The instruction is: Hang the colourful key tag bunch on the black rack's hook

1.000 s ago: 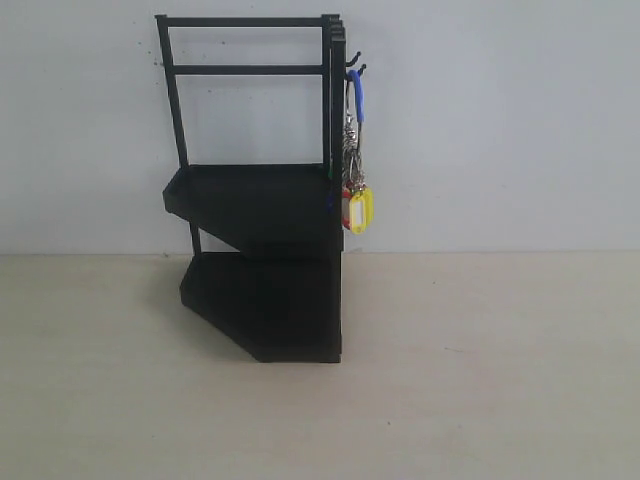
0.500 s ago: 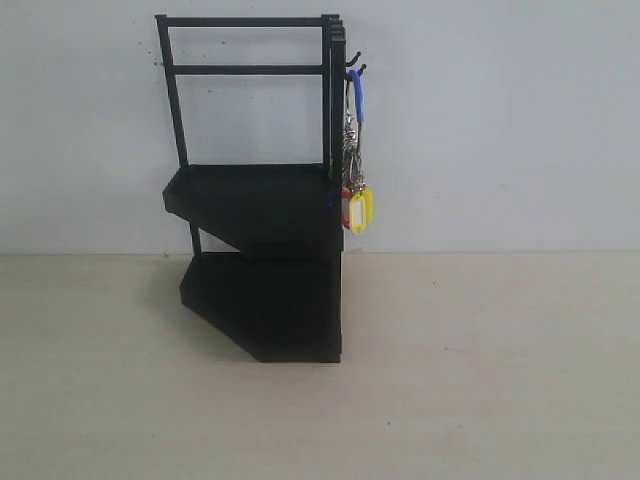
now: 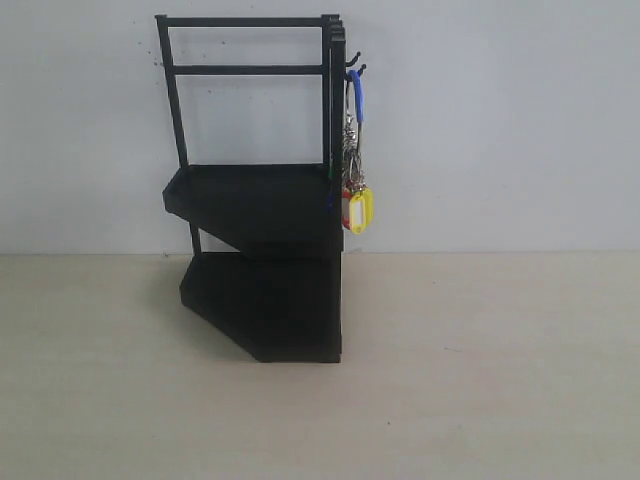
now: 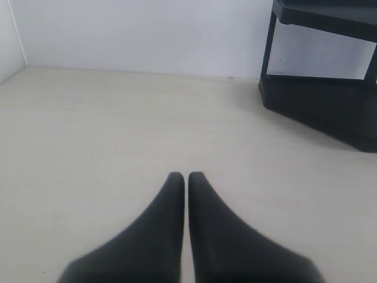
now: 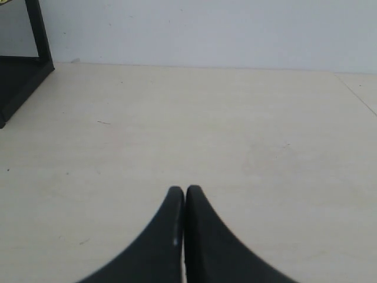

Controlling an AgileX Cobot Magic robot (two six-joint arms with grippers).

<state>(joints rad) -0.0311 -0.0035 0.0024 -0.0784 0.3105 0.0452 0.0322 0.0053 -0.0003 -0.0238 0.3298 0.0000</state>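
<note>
Both jaws together | colourful key tag bunch [image 3: 359, 208] — hanging on black rack [image 3: 265, 205], well apart

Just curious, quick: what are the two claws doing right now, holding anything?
Left gripper: shut, holding nothing.
Right gripper: shut, holding nothing.

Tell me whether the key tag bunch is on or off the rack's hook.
On. The colourful key tag bunch hangs by its blue loop from a hook near the black rack's top, tags dangling free.
</note>
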